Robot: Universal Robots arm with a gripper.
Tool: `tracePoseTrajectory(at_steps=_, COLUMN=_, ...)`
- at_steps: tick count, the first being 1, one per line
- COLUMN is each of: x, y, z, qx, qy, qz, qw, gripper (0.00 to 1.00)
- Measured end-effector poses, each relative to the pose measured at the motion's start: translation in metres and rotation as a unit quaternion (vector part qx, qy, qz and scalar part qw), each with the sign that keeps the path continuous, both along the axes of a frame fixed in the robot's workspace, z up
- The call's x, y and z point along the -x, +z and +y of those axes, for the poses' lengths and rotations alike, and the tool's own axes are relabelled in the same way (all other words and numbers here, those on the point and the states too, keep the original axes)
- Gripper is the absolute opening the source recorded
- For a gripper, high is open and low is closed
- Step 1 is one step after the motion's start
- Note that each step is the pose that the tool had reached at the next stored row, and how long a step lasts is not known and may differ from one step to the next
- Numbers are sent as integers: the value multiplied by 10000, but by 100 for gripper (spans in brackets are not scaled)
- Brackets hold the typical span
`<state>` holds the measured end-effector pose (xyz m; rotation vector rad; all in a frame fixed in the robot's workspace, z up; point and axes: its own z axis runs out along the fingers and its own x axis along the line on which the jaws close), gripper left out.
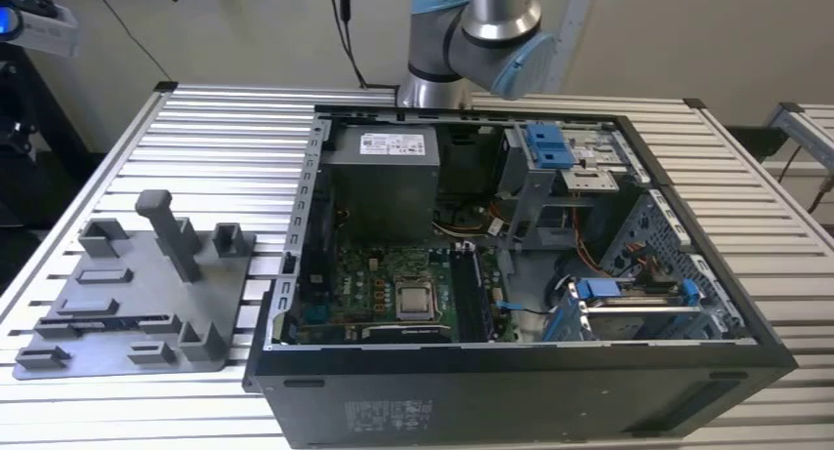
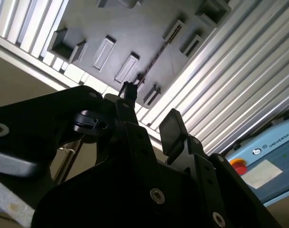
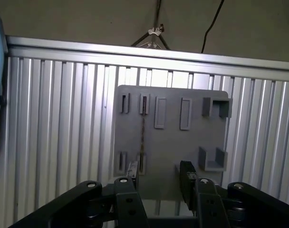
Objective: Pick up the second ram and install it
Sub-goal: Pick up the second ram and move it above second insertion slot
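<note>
While I hang over the grey holder tray (image 3: 173, 142), my gripper (image 3: 158, 176) has its jaws parted to a fair gap. Nothing lies between them, and my fingertips (image 3: 186, 173) are bare, touching nothing I can make out. The second ram (image 3: 143, 135) stands on its thin edge in that tray, a dark narrow line running between two slotted blocks near one side of the tray. In the first wrist view its nearer end sits just inside one of my fingers, off to one side of the gap and not centred in it. In the second wrist view the same dark line (image 2: 156, 54) crosses the tray and ends close to the other finger's tip. My fingers are well above the tray. In the exterior view the tray (image 1: 131, 294) lies flat on the slatted aluminium table (image 1: 209, 138), just beside the open computer case (image 1: 521, 391), which stands on the exterior view's right of the tray.
</note>
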<state>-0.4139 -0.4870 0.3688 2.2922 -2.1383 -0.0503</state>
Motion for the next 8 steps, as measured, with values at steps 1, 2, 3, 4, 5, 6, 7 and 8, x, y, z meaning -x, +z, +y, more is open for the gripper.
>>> tracePoseTrajectory(at_steps=1, x=0, y=-12, z=0, qx=0, qy=0, qz=0, qw=10000, gripper=48)
tracePoseTrajectory(at_steps=2, x=0, y=-21, z=0, qx=0, qy=0, qz=-1, qw=10000, gripper=48)
tracePoseTrajectory(at_steps=3, x=0, y=-31, z=0, qx=0, qy=0, qz=-3, qw=10000, gripper=48)
tracePoseTrajectory(at_steps=4, x=0, y=-41, z=0, qx=1, qy=0, qz=-3, qw=10000, gripper=48)
tracePoseTrajectory(at_steps=5, x=0, y=-52, z=0, qx=0, qy=0, qz=-4, qw=10000, gripper=48)
tracePoseTrajectory(at_steps=6, x=0, y=-65, z=0, qx=0, qy=0, qz=-4, qw=10000, gripper=48)
tracePoseTrajectory(at_steps=7, x=0, y=-78, z=0, qx=0, qy=0, qz=-4, qw=10000, gripper=48)
tracePoseTrajectory(at_steps=8, x=0, y=-91, z=0, qx=1, qy=0, qz=-4, qw=10000, gripper=48)
